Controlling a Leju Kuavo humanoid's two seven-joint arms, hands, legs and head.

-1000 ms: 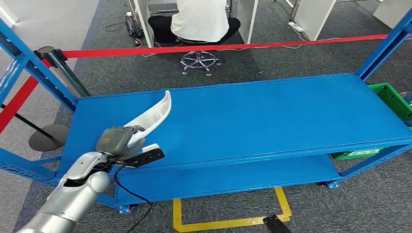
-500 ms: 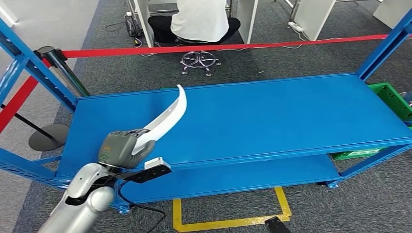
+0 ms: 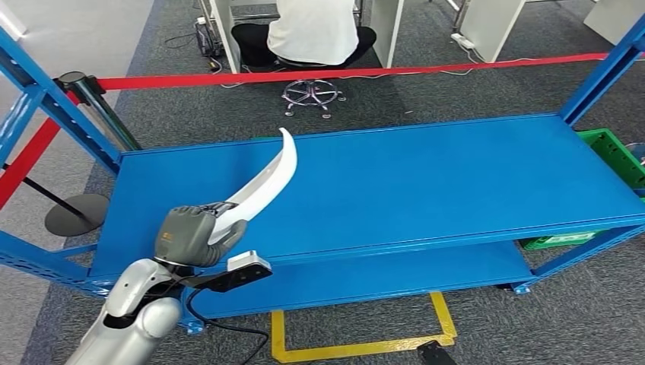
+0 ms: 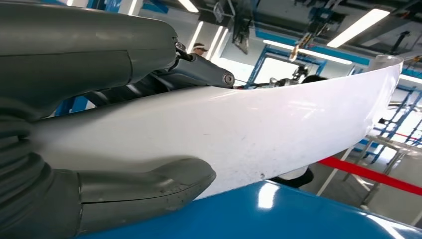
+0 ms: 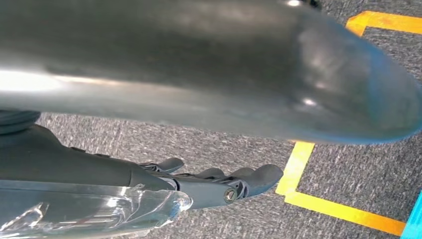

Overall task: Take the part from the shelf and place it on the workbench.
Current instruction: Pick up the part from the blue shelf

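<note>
White curved part (image 3: 262, 185) sits in the left hand (image 3: 190, 236), whose thumb and fingers are closed around its lower end, above the near left corner of the blue shelf (image 3: 426, 182). Its pointed tip rises toward the shelf's far edge. Beyond the shelf, a red tape (image 3: 342, 74) stretches across, with a seated person (image 3: 312, 30) behind it. The right hand (image 5: 209, 184) hangs over grey carpet, fingers loosely extended, holding nothing.

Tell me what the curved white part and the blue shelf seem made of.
White part: probably glossy moulded plastic; smooth, thin-edged, light reflections in the left wrist view. It could be painted metal. Blue shelf: likely painted sheet metal; flat panel, folded rim, even sheen.
</note>
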